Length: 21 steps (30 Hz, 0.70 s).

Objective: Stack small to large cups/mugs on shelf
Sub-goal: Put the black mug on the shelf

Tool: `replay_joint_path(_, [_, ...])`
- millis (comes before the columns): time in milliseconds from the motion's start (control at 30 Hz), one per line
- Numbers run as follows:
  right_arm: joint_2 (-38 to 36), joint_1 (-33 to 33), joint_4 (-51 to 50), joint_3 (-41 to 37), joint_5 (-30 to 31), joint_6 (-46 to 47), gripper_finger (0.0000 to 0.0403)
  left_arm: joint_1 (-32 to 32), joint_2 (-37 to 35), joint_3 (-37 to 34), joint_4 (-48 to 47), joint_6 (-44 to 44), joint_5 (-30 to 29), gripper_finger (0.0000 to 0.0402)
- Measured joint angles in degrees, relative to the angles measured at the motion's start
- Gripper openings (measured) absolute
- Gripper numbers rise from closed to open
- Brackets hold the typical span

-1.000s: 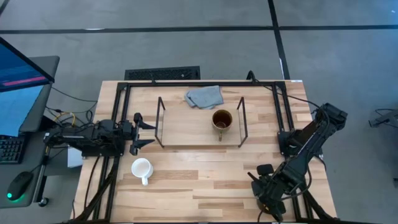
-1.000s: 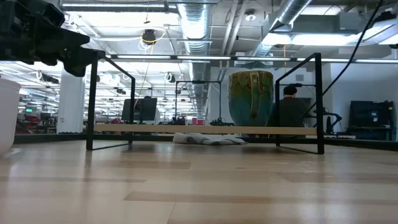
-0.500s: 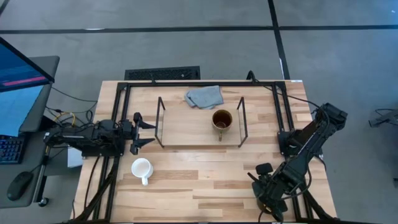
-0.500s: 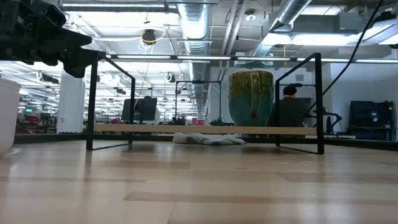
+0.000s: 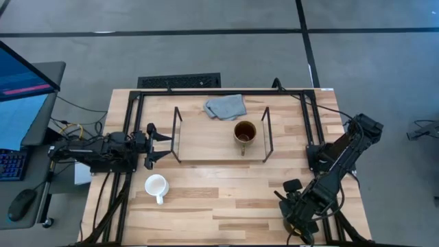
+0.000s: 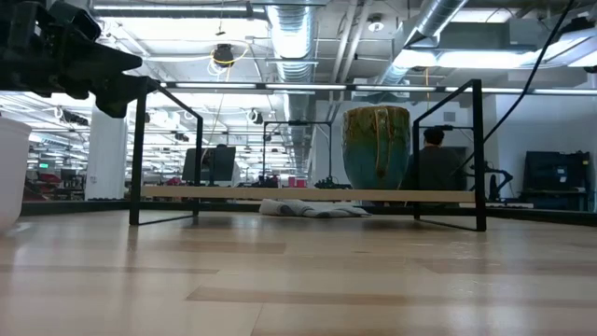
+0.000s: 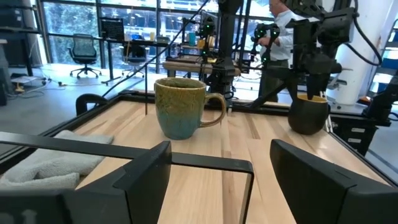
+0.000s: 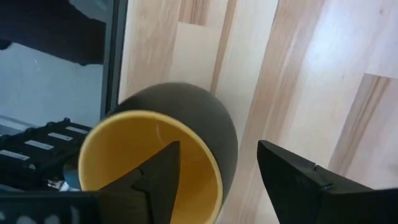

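From above, the brown mug (image 5: 244, 132) is seen on the shelf (image 5: 206, 147), well beyond the spread fingers of the left gripper (image 5: 159, 145). At the right wrist, one finger (image 8: 155, 171) of the parted right gripper (image 8: 217, 171) is seen inside the yellow-lined mug (image 8: 163, 149), the other outside; it is judged rigid, glazed, slippery and breakable, best pinched at the rim.

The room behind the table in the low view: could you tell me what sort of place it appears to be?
Probably an open-plan lab or workshop: exposed ceiling ducts, a seated person at a workstation, and office chairs in front of glass walls in the left wrist view.
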Motion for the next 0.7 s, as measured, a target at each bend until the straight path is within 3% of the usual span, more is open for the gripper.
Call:
replay_joint_path(467, [7.78,4.44,-3.64,-0.07,-5.72,3.05,0.0232,0.0,-0.02,0.0,0.04,-0.46,0.0,0.0266])
replay_joint_path(700, [9.37,4.37,-3.07,-0.04,-8.65,5.02,0.021,0.0,-0.02,0.0,0.04,-0.11,0.0,0.0266])
